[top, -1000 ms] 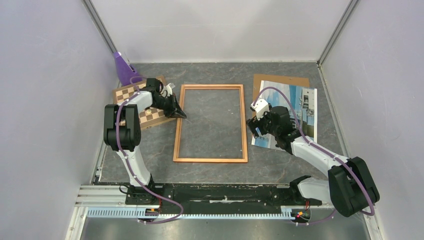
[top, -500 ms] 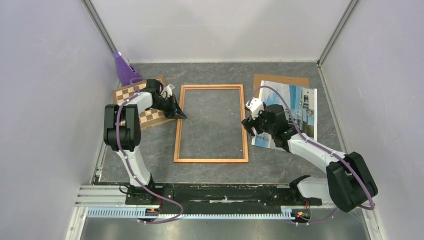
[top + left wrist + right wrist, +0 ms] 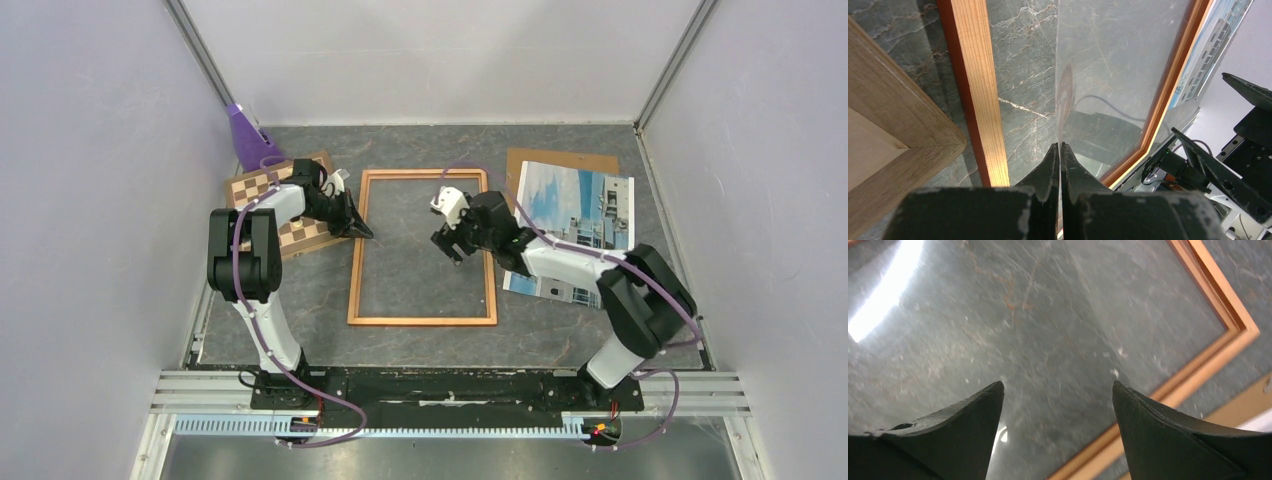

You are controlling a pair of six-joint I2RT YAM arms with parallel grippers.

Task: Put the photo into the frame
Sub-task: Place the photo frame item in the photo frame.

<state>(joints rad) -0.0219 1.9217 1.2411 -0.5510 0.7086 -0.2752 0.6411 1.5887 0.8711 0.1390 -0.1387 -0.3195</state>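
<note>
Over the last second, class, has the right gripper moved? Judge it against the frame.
Yes. The right gripper has swung left, from the left edge of the photo, across the right rail of the frame, to above its opening.

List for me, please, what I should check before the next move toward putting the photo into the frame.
1. The right gripper is open and empty: ok. It hovers over the opening of the frame.
2. The photo is face up and uncovered: ok. It lies on the brown panel, right of the frame.
3. The photo is inside the frame: not ok, not yet.
4. The opening is free of obstacles: not ok. The shut left gripper has its tips just inside the left rail.
5. A glass pane lies in the opening: ok, its edge and reflections show.
</note>
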